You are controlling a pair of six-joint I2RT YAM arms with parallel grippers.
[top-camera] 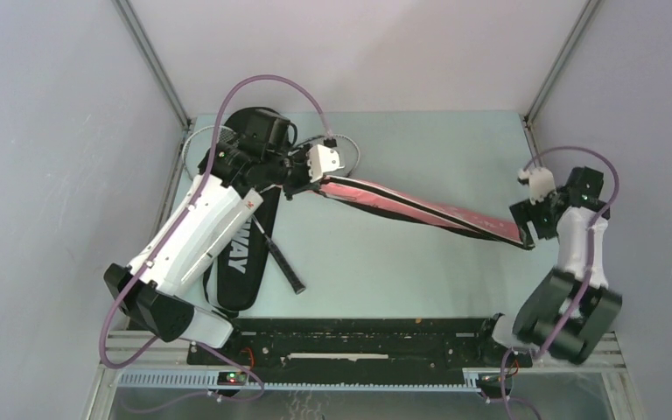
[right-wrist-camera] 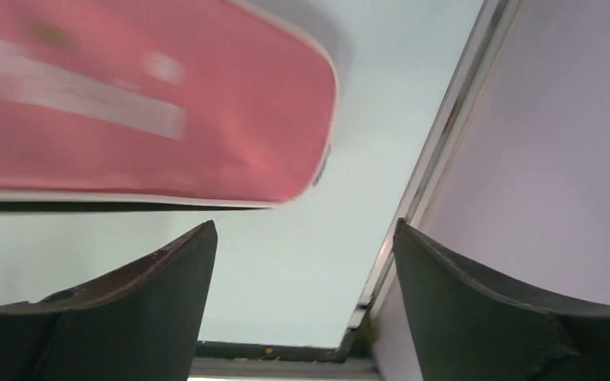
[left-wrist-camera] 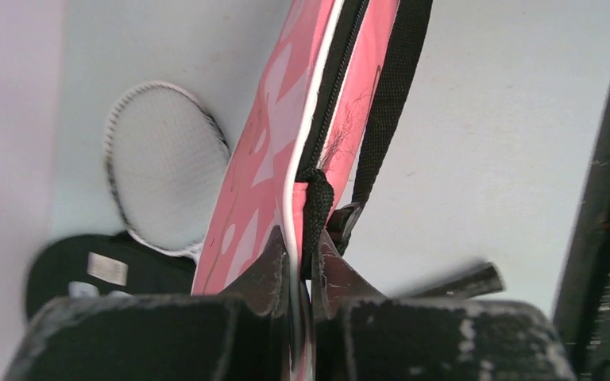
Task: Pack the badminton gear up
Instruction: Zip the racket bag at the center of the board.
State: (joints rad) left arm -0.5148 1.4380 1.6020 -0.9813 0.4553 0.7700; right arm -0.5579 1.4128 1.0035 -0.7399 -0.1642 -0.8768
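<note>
Pink fabric is pinched tight in my left gripper (left-wrist-camera: 298, 254), its jaws clamped on the zip edge of the pink cover (top-camera: 420, 208). From there the cover's long axis runs down and right across the top view to my right gripper (right-wrist-camera: 303, 226). Its jaws stand apart and empty, with the cover's rounded end just above and left of them. My right arm is the nearer to that end, its forearm raised by the right edge of the surface (top-camera: 402, 280).

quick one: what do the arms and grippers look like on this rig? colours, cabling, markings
Left arm and right arm: white shells, black joints, each with a looped mauve cable. There is a small red mark on the left shell. Left gripper and right gripper: black tapered fingers, the left pair scuffed grey.
</note>
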